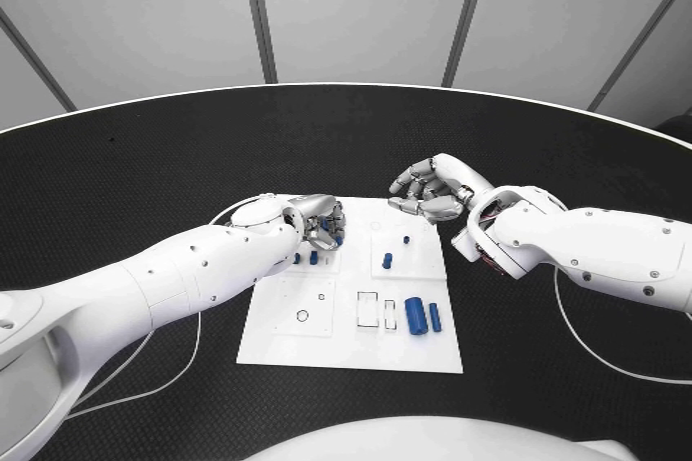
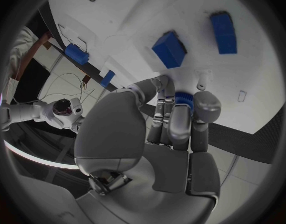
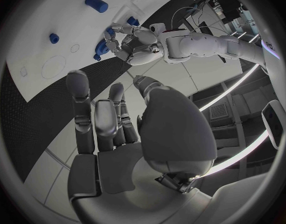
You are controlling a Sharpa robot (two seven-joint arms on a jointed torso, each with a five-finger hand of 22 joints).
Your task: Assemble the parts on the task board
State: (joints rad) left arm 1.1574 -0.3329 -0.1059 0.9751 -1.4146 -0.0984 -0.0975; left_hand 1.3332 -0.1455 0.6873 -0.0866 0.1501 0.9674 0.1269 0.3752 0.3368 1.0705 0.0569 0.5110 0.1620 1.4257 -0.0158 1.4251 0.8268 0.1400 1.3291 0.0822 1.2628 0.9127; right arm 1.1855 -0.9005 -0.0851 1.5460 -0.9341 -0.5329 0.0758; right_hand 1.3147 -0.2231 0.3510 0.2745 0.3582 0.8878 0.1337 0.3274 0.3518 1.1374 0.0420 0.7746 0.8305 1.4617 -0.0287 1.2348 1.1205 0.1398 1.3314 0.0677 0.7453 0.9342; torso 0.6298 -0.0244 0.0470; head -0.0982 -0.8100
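Note:
The white task board (image 1: 353,331) lies mid-table. My left hand (image 1: 320,224) hovers over its far left part, and its curled fingers pinch a small blue part (image 2: 183,97) just above the board (image 2: 137,15). Two blue blocks (image 2: 170,49) (image 2: 224,32) and a short white peg (image 2: 204,78) stand close to those fingers. My right hand (image 1: 430,189) sits off the board's far right corner; its fingers (image 3: 96,119) are apart and hold nothing. Two blue cylinders (image 1: 415,313) (image 1: 434,317) lie at the board's near right. Small blue pieces (image 1: 389,260) (image 1: 405,240) stand on the far right plate.
Black table (image 1: 173,161) surrounds the board on all sides. White cables (image 1: 159,376) trail from the left arm across the table's near left. The right forearm (image 1: 577,246) lies over the table to the board's right.

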